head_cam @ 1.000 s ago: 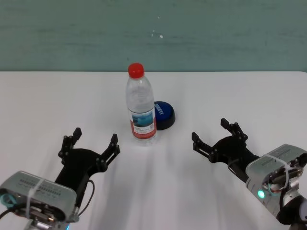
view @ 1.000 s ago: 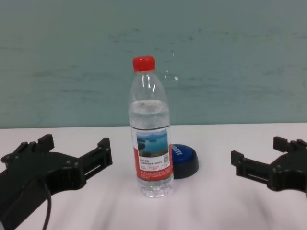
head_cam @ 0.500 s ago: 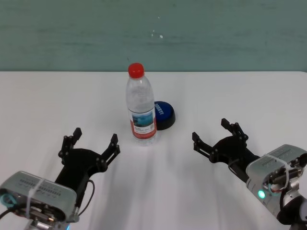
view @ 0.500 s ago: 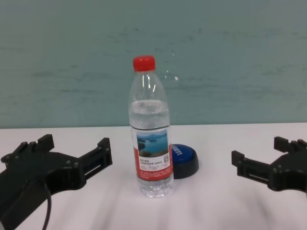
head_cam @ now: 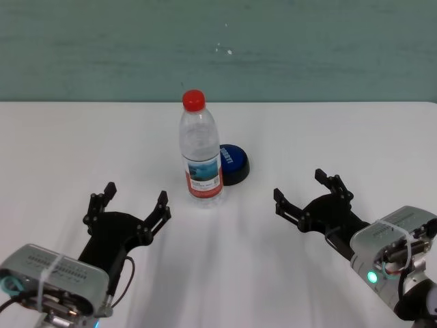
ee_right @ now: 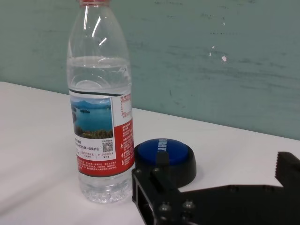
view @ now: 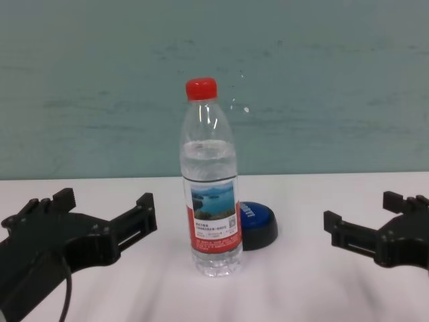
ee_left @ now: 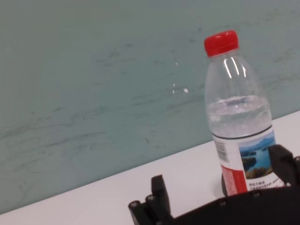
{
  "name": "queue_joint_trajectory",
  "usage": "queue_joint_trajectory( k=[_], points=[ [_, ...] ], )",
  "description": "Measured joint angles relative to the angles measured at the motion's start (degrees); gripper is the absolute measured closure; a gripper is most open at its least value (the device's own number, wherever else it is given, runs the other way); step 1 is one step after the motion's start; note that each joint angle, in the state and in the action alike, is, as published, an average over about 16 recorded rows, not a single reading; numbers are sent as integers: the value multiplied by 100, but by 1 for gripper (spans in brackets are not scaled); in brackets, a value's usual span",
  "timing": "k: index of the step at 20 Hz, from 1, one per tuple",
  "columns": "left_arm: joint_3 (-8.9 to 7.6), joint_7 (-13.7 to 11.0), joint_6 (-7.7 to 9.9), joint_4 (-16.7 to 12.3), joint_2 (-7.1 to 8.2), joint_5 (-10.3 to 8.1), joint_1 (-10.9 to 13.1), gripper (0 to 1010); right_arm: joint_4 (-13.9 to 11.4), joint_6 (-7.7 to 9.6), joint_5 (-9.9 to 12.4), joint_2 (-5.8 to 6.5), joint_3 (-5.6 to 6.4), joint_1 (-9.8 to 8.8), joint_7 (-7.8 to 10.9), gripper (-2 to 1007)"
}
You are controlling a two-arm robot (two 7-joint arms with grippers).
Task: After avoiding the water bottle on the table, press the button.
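Note:
The water bottle (head_cam: 201, 150) stands upright mid-table, red cap on top; it also shows in the chest view (view: 210, 181), the left wrist view (ee_left: 239, 122) and the right wrist view (ee_right: 100, 108). The blue button (head_cam: 233, 163) sits just behind and right of it, partly hidden by the bottle in the chest view (view: 257, 221), and shows in the right wrist view (ee_right: 165, 157). My left gripper (head_cam: 133, 205) is open and empty, near and left of the bottle. My right gripper (head_cam: 306, 191) is open and empty, near and right of the button.
The white table (head_cam: 328, 137) spreads wide on all sides. A teal wall (head_cam: 218, 48) rises behind its far edge.

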Motion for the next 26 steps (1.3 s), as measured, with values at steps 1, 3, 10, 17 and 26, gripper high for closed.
queue_joint_trajectory(
  k=[1,3,10,17,26],
  points=[
    [0,0,0,0,0,0,0,10,0,0,0,0,0,0,0,1],
    [0,0,0,0,0,0,0,10,-1,0,0,0,0,0,0,1],
    [0,0,0,0,0,0,0,10,-1,0,0,0,0,0,-1,1],
    [0,0,0,0,0,0,0,10,-1,0,0,0,0,0,-1,1],
    [0,0,0,0,0,0,0,10,-1,0,0,0,0,0,-1,1]
  ],
)
